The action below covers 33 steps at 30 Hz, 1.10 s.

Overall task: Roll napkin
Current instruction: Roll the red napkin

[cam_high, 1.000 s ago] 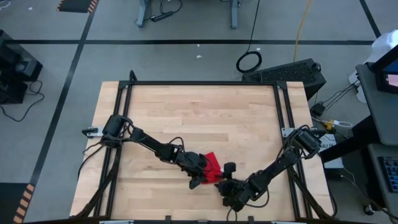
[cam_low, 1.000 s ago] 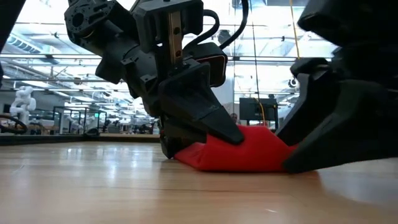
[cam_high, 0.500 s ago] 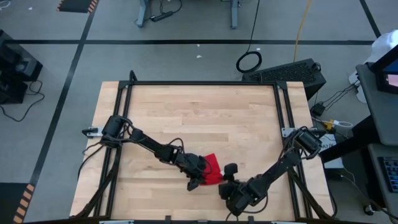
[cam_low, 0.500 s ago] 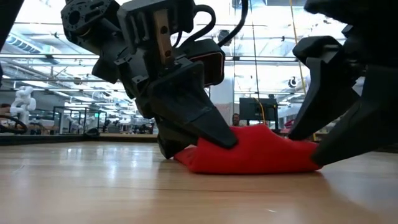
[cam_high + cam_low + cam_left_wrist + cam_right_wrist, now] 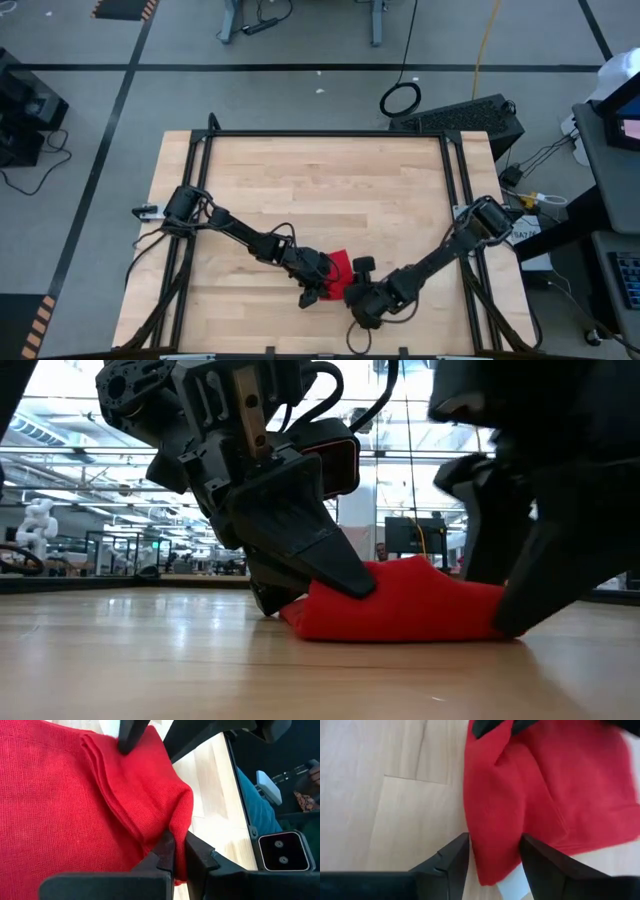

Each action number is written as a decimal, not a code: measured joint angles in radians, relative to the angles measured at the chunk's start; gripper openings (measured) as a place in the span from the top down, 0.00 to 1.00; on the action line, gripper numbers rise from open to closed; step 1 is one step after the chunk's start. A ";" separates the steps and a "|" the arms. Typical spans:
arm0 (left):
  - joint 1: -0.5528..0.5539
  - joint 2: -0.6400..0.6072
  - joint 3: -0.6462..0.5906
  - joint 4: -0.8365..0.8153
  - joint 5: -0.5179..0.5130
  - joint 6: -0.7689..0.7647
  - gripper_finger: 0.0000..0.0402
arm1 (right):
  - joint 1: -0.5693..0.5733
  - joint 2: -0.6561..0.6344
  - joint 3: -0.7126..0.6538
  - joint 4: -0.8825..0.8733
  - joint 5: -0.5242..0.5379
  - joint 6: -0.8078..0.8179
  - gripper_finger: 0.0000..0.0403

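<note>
Pale wooden planks make up the table (image 5: 320, 190), framed by black rails and standing on a grey floor crossed with dark tape lines. We see the napkin (image 5: 405, 600), a bright red, thin, soft fabric cloth, bunched in folds near the table's front edge, between the two arms. We can read no writing or label on it. Our left pincer (image 5: 176, 860) is closed on a folded edge of the napkin, its dark fingers pinching the cloth where the layers stack. Our right pincer (image 5: 492, 855) stands spread, its two fingers either side of the napkin's other end, which runs between them. Beyond the table lie a black coiled cable (image 5: 400, 99) and a dark keyboard-like case (image 5: 465, 118) on the floor.
</note>
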<state>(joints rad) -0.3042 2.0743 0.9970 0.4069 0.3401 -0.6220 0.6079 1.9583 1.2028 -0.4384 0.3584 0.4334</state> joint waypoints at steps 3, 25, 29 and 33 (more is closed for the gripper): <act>0.000 0.000 0.000 0.000 0.000 0.002 0.94 | -0.038 0.000 0.000 0.001 -0.069 -0.013 0.62; -0.099 -0.046 -0.003 -0.031 -0.066 0.195 0.62 | -0.084 -0.002 0.001 0.078 -0.467 0.170 0.98; -0.113 -0.126 -0.005 -0.220 -0.087 0.240 0.50 | -0.081 -0.002 -0.008 0.081 -0.475 0.209 0.98; -0.144 -0.210 -0.005 -0.426 -0.212 0.266 0.46 | -0.077 -0.005 -0.046 0.156 -0.478 0.241 0.98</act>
<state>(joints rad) -0.4479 1.8644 0.9924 -0.0190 0.1283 -0.3562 0.5312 1.9538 1.1564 -0.2825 -0.1199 0.6740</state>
